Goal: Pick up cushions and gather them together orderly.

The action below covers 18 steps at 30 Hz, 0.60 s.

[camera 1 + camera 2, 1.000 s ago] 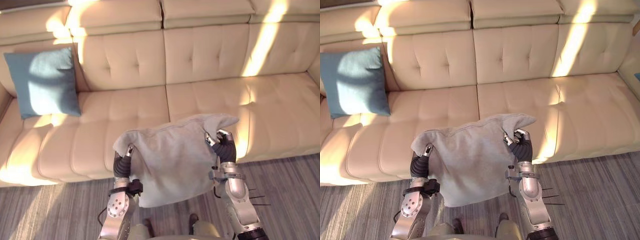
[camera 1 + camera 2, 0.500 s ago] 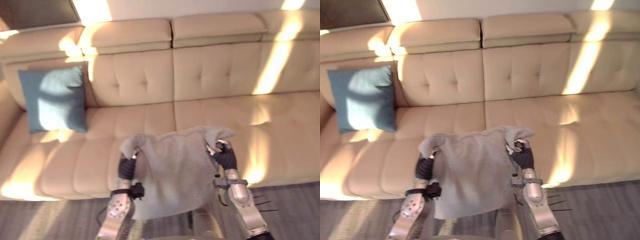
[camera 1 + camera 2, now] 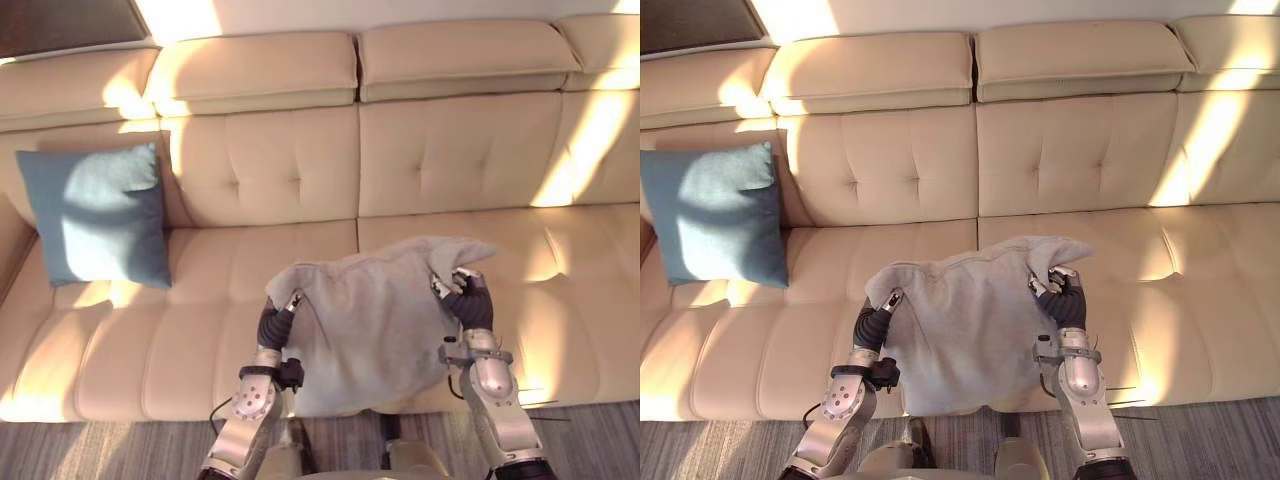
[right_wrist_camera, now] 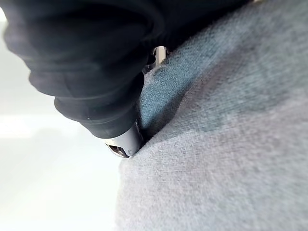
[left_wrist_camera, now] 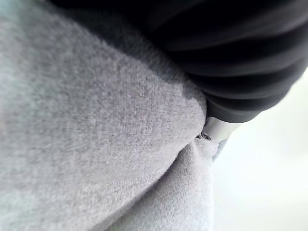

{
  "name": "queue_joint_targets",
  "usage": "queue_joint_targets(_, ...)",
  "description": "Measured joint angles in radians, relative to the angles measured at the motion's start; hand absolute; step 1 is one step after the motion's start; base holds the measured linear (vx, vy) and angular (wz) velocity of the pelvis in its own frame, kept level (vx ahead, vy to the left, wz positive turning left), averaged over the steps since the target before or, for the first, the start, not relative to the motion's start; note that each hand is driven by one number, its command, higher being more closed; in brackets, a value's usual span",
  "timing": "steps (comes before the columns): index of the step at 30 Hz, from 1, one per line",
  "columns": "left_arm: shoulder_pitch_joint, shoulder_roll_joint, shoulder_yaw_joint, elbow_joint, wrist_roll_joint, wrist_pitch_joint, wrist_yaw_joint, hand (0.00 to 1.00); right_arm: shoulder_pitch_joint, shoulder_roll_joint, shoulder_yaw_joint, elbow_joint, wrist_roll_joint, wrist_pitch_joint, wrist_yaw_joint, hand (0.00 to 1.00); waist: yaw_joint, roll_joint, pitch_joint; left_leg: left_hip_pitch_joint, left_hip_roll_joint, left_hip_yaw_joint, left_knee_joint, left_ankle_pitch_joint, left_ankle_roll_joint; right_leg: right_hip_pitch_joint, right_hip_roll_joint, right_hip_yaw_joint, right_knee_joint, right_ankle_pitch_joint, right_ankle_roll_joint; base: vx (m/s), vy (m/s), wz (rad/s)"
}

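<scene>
Grips grey cushion [image 3: 375,320] at both edges, left hand [image 3: 273,325] and right hand [image 3: 468,302] curled on cloth; now hangs it over sofa [image 3: 450,150] seat rather than floor, well apart from blue cushion [image 3: 95,215].

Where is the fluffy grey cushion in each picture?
Left eye view: grey cushion low in the middle, in front of the sofa, held by the left hand and right hand.
Right eye view: low middle again.
Left wrist view: grey cloth against the left hand's dark cover.
Right wrist view: grey cloth against the right hand's dark cover.
Shared landmark: the dark covers at its top corners.
</scene>
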<state>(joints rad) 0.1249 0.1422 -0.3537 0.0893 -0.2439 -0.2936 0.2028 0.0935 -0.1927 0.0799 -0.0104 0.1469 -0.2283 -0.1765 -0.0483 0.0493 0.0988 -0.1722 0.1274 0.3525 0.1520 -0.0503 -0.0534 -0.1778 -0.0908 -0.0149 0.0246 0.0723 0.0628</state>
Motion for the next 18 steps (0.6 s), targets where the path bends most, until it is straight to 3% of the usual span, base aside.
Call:
queue_joint_targets(3, -0.022, 0.003, 0.004, -0.003, 0.002, 0.000, 0.000, 1.00, -0.029, 0.001, 0.000, 0.016, 0.000, 0.000, 0.004, 1.00, 0.001, 0.000, 0.000, 0.019, -0.030, 0.036, -0.042, 0.004, 0.006, -0.005, -0.020, 0.045, -0.033, 0.018, 0.016, 0.06, 0.111, -0.31)
queue_joint_targets(7, -0.117, 0.030, 0.016, -0.002, 0.041, 0.001, 0.032, 1.00, -0.162, 0.008, -0.001, 0.081, -0.002, 0.000, -0.010, 1.00, 0.000, -0.001, 0.000, 0.004, -0.040, 0.065, -0.066, 0.008, 0.012, -0.050, -0.016, 0.084, -0.037, 0.036, 0.006, -0.01, 0.043, -0.27)
queue_joint_targets(11, -0.348, 0.030, 0.062, 0.038, 0.086, 0.000, 0.134, 1.00, -0.430, 0.006, 0.000, 0.166, -0.043, -0.003, -0.101, 1.00, -0.012, -0.005, 0.011, -0.092, -0.042, 0.068, -0.064, 0.031, 0.027, -0.139, -0.017, 0.102, -0.059, 0.084, -0.001, -0.08, -0.028, -0.07)
queue_joint_targets(18, -0.792, 0.090, 0.158, 0.228, 0.141, 0.001, 0.290, 1.00, -0.810, 0.002, -0.014, 0.263, -0.081, -0.003, -0.210, 1.00, -0.011, -0.015, 0.114, -0.253, -0.018, 0.048, 0.041, 0.038, 0.036, -0.244, -0.015, 0.100, -0.060, 0.127, 0.010, -0.14, -0.046, 0.07)
